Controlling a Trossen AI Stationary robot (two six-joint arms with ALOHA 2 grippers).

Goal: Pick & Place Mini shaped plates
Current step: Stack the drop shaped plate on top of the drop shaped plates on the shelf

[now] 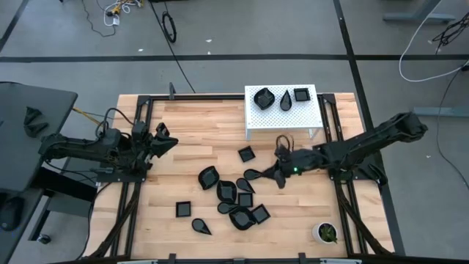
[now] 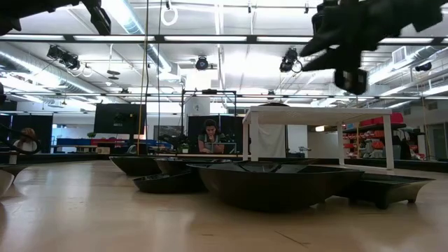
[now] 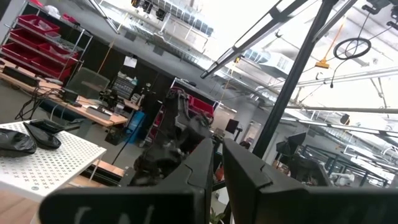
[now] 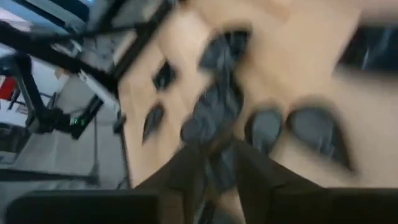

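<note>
Several mini shaped plates, glossy black, lie in a loose cluster [image 1: 238, 198] on the wooden table; they fill the foreground of the low view [image 2: 280, 183]. Three more rest on the white perforated stand [image 1: 282, 110]. My right gripper [image 1: 271, 174] hangs above the cluster's far right side, next to a teardrop plate [image 1: 255, 174]. It slants down toward the plates, and its fingers [image 4: 186, 168] stand a little apart with nothing between them. The low view shows it well above the table [image 2: 343, 42]. My left gripper [image 1: 167, 139] waits at the table's left side, shut and empty [image 3: 217, 163].
A small white cup with green contents [image 1: 326, 232] stands at the near right corner. One square plate [image 1: 247, 154] lies apart, close to the stand's front leg. Dark frame rails [image 1: 333, 139] run along both sides of the table. Bare wood lies between the left arm and the cluster.
</note>
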